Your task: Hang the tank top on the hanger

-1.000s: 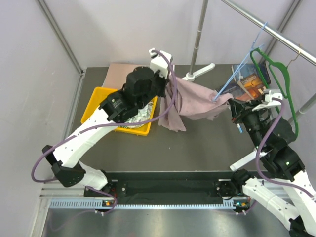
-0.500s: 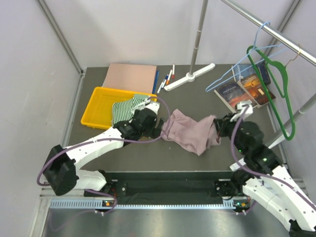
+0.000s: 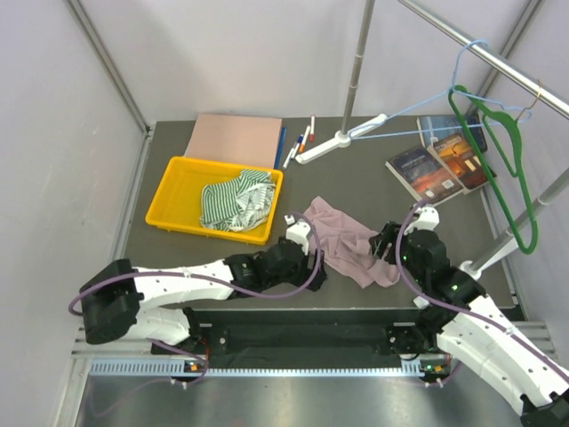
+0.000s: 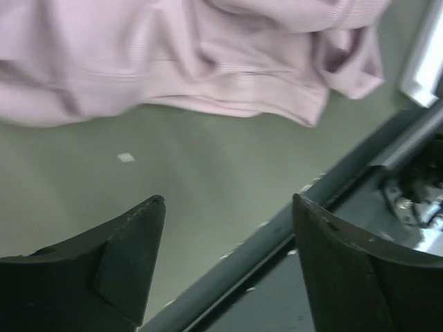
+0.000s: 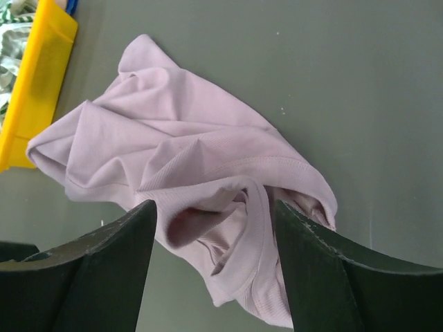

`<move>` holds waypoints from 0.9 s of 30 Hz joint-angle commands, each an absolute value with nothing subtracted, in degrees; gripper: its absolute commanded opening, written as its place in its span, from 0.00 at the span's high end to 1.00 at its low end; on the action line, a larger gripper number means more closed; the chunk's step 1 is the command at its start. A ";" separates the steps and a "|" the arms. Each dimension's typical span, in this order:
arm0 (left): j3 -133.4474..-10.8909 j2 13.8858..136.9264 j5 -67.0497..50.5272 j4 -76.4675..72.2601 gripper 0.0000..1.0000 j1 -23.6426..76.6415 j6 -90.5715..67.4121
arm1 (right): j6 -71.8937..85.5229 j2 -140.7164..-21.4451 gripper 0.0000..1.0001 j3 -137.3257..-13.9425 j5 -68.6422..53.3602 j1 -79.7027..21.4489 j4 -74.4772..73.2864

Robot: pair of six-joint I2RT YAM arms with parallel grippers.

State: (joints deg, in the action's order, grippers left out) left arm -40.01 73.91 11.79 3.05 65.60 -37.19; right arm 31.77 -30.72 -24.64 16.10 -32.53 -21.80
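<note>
— Entry one, the left gripper?
— Jaws apart, nothing between them. The tank top lies crumpled on the table just ahead of its fingertips, apart from them.
— Entry two, the right gripper?
— Spread wide as well, empty, hovering over the garment's near edge; whether a finger touches the cloth, I cannot tell.
— So the garment sits between the two?
— Yes, flat on the table.
— And the hanger?
— Hooked on the rail, well beyond the right gripper and above it, beside a green hanger.
</note>
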 commanded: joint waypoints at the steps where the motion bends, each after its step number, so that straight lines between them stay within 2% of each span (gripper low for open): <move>1: -41.13 79.44 12.31 -12.19 0.25 68.82 -46.12 | 32.17 -28.22 0.32 -27.07 18.37 -33.31 -24.95; 4: -41.92 85.94 8.36 -18.96 0.30 68.99 -50.26 | 33.13 -25.14 0.32 -26.63 18.37 -33.22 -26.89; 9: -47.44 95.34 5.54 -21.71 0.35 69.34 -52.03 | 34.72 -19.70 0.30 -26.46 19.77 -33.31 -29.26; 18: -54.05 103.96 1.94 -24.08 0.39 70.40 -52.73 | 34.72 -18.98 0.28 -26.63 20.30 -33.31 -29.79; 20: -56.07 105.64 1.15 -23.38 0.40 70.58 -53.00 | 34.63 -18.72 0.28 -26.72 20.48 -33.31 -29.71; 24: -58.97 109.42 0.26 -20.22 0.51 70.84 -54.05 | 34.54 -17.15 0.27 -27.25 20.83 -33.31 -30.32; 27: -60.55 109.77 1.75 -16.36 0.52 71.63 -53.70 | 34.72 -15.74 0.27 -26.90 20.74 -33.31 -30.32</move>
